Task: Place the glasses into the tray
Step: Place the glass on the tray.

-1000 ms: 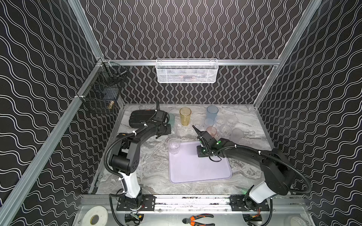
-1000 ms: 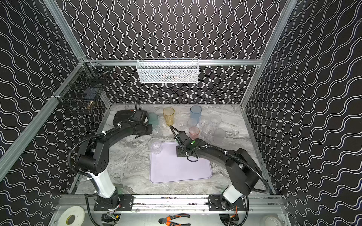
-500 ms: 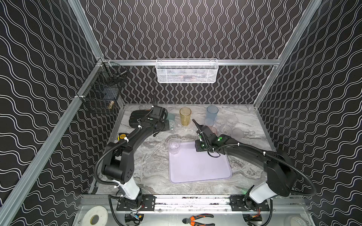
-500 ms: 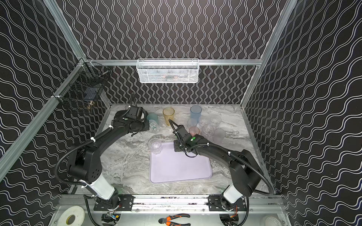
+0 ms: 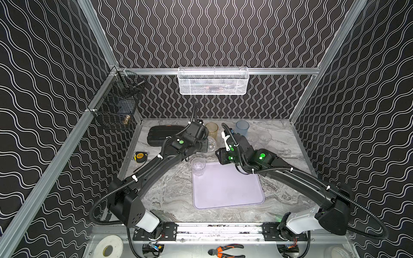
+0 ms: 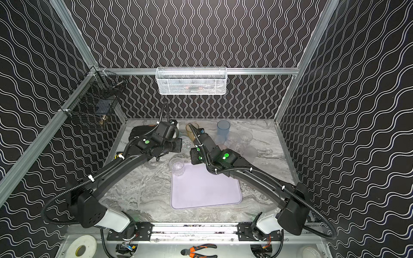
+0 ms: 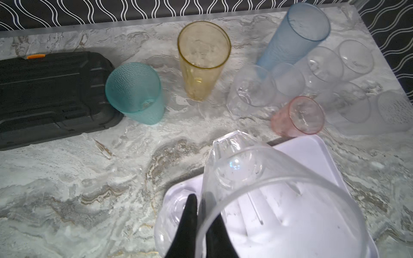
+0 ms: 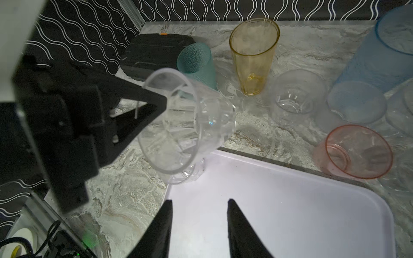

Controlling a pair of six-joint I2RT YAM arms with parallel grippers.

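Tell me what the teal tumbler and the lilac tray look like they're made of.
Teal tumbler: probably translucent plastic; light passes through its pebbled, dimpled wall. Lilac tray: smooth matte plastic or silicone, hard to say which; even colour, rounded corners, low moulded rim.

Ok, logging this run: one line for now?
left gripper: shut on clear glass | right gripper: open, empty | tray: second glass inside

The tray (image 8: 290, 212) looks matt plastic, the teal tumbler (image 7: 134, 89) pebbled, the clear faceted tumbler (image 8: 185, 125) glossy.

Black case (image 5: 166, 134) near tape measure (image 5: 139, 157); white basket (image 5: 213, 81) holds something indistinct.
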